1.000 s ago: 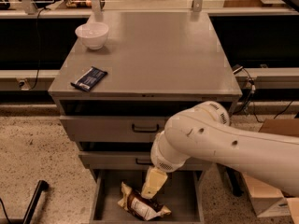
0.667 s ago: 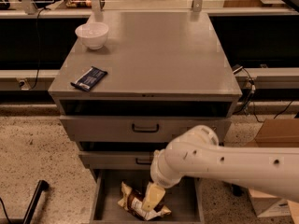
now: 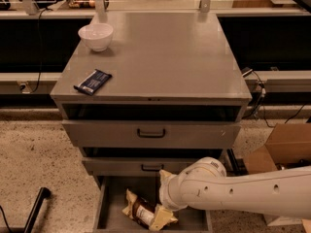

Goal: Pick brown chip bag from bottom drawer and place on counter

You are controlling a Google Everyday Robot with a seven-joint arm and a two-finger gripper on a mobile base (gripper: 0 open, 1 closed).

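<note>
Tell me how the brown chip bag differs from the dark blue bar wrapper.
The brown chip bag is cream-yellow with a brown panel; the bar wrapper is dark blue. The bag is crinkled and bulky; the wrapper is flat. The bag lies in the open bottom drawer, with the gripper down at it; the wrapper lies on the counter. Both are snack packets lying askew.

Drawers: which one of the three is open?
The bottom drawer, the lowest. Only it is pulled far out, showing the brown chip bag inside; the two upper drawers sit pushed back. The gripper is down in it, at the bag.
</note>
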